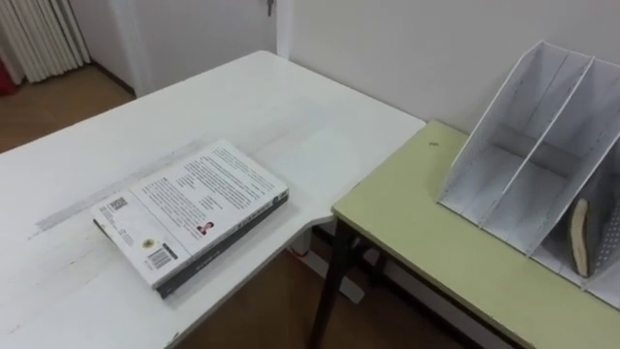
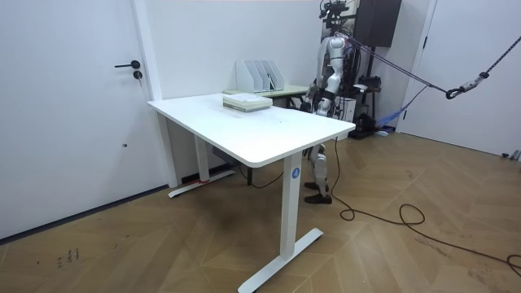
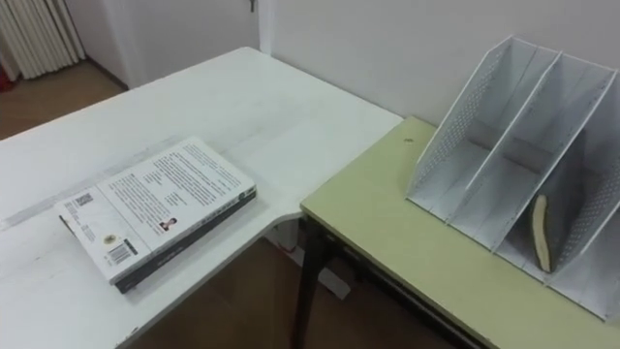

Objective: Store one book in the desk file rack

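White book (image 1: 191, 211) is lying flat and slanted on the desk (image 1: 242, 97), at the robot's left, well apart from the file rack (image 1: 542, 145); how its hands (image 2: 314, 100) are standing, one cannot tell.

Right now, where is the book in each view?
Left eye view: book lies lower left of centre on the white table.
Right eye view: book at lower left, same table.
Room view: book near the table's far edge.
Shared landmark: the file rack on the green desk.

White book (image 1: 191, 213), white rack (image 1: 496, 126), yellow-green table (image 1: 436, 233)
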